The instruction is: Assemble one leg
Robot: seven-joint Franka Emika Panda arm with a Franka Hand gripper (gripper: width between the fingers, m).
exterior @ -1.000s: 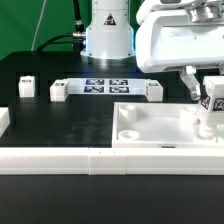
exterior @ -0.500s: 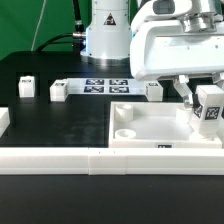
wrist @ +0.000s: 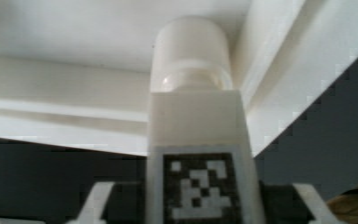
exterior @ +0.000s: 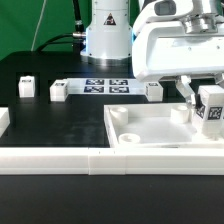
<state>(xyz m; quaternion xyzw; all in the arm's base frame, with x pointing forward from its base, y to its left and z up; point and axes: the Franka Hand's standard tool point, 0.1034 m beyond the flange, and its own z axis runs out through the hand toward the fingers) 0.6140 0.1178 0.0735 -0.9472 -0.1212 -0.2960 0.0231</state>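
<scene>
leg (exterior: 212,108) | pinched in gripper (exterior: 206,98) over tray (exterior: 150,106) corner, by surface (exterior: 60,125) edge, exterior view's right | looks light, stiff, slick | best held by flat sides, midway

White robot arm with a blocky white gripper.
The arm (exterior: 107,38) is a glossy white round column that widens to a flat grey ring at its foot, with a dark marking near its top and a black cable (exterior: 62,40) running to it. The gripper (exterior: 205,100) has a wide, rounded white housing under a grey cap, and its fingers (exterior: 189,92) look light grey in the exterior view.
</scene>
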